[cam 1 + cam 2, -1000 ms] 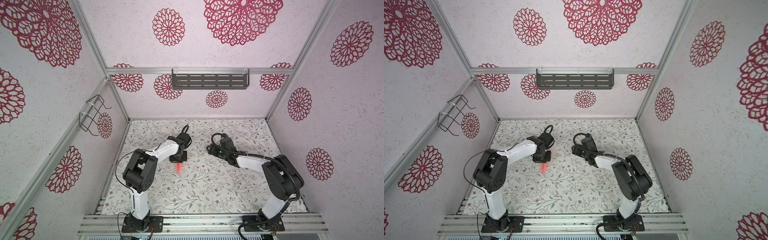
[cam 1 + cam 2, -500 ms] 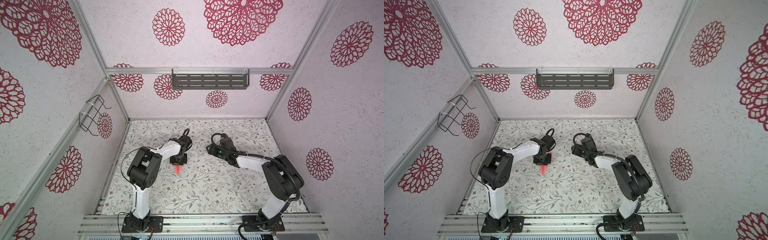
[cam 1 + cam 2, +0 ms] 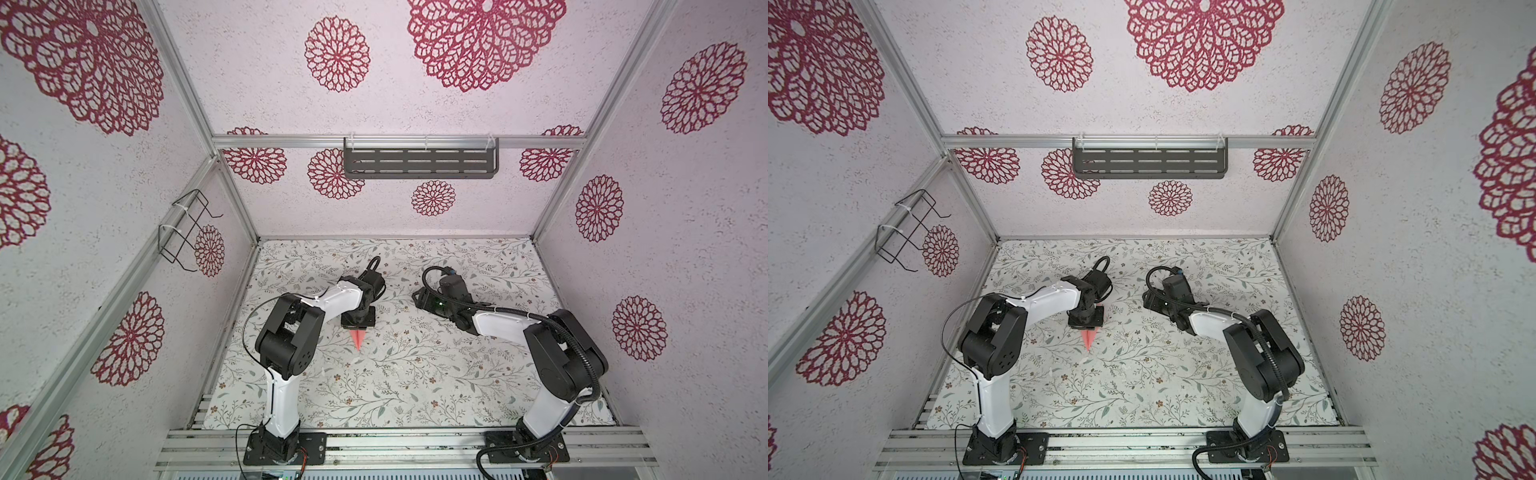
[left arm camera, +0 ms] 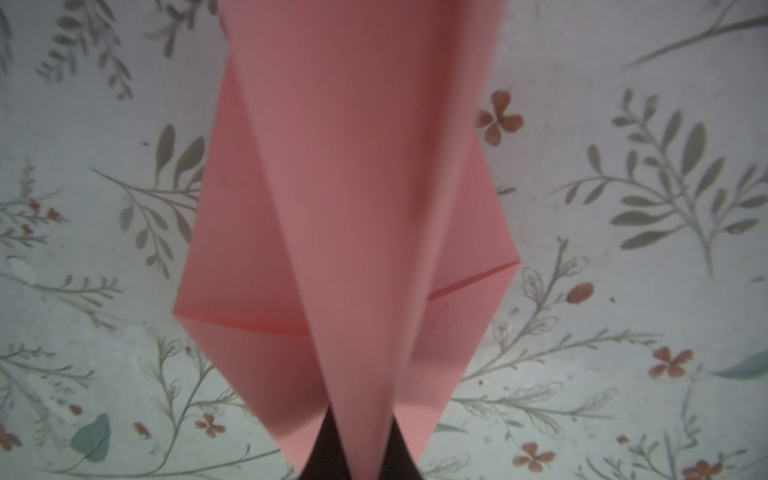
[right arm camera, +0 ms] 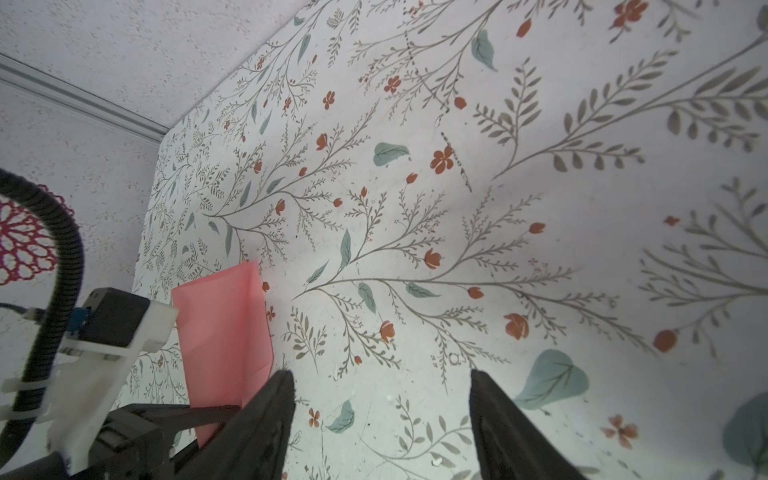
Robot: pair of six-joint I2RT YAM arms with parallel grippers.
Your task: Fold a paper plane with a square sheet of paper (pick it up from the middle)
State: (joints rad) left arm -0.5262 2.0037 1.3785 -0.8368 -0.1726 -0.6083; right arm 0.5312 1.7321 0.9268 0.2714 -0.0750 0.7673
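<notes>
**Item:** paper plane, salmon-pink, a slim dart with a centre fold and two angled wing flaps.
**Location:** just left of centre in both top views, over the floral desk, nose toward the lower edge of the frame. Whether it touches the desk cannot be told.
**Held by:** left jaws, pinched narrow on the tail end of the centre fold.
**Right jaws:** wide apart, empty, right of centre, apart from the plane.
**Handling, as judged:** very light, limp and easily creased, and likely to slip from a loose pinch.
**Best hold:** the centre fold, not the wings.
</notes>
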